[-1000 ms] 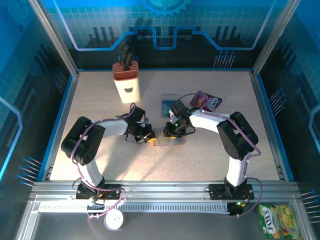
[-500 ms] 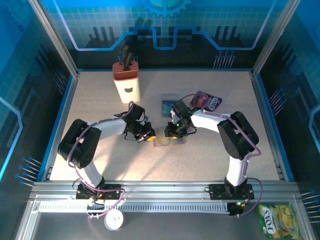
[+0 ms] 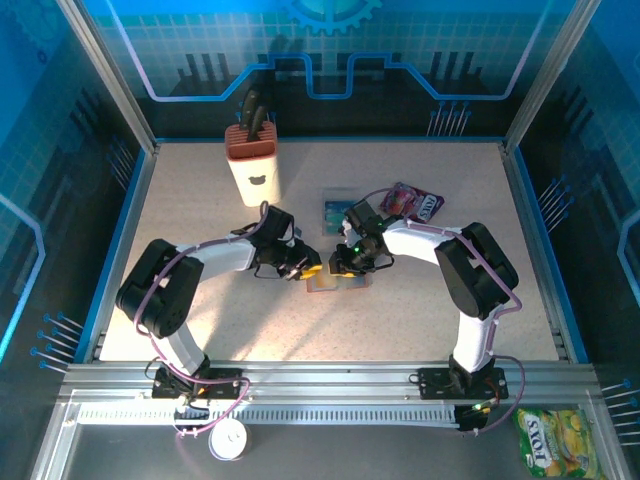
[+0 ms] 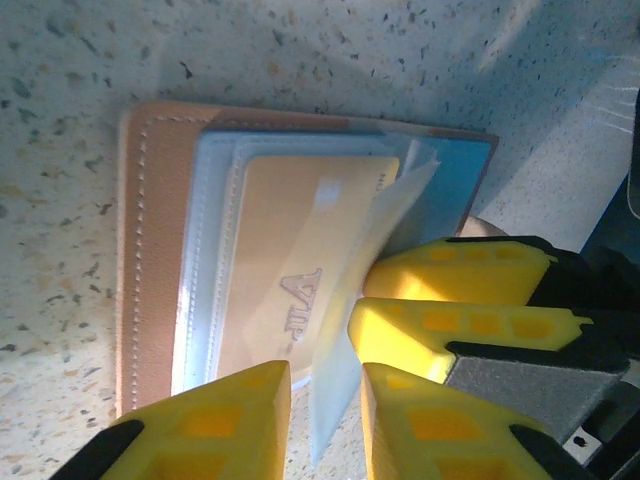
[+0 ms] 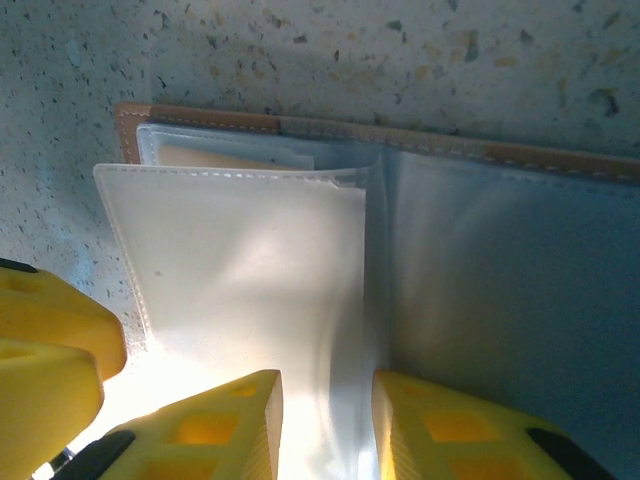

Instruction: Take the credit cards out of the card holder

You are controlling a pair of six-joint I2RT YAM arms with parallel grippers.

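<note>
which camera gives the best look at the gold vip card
Left wrist: the gold card lies face up inside the card holder, under a clear sleeve, with its lettering readable. Right wrist catches a tan sliver of it beneath the plastic. In top external, the card holder is small and the card indistinct.

Boxed in on three sides by glossy blue panels. On the back panel (image 3: 420,50), a pale grid, a bright blue circuit-like line and a gear emblem (image 3: 330,12) at the top edge. Left wall (image 3: 45,150) and right wall (image 3: 605,150) darker, crossed by thin pale traces. Framed at the back corners by slanting aluminium posts (image 3: 105,75). Below, a speckled beige surface (image 3: 190,210), edged with blue trim (image 3: 118,250) and closed at the near side by grooved aluminium rails (image 3: 330,385). Lit brightest in a patch (image 3: 300,325) at the front left.
</note>
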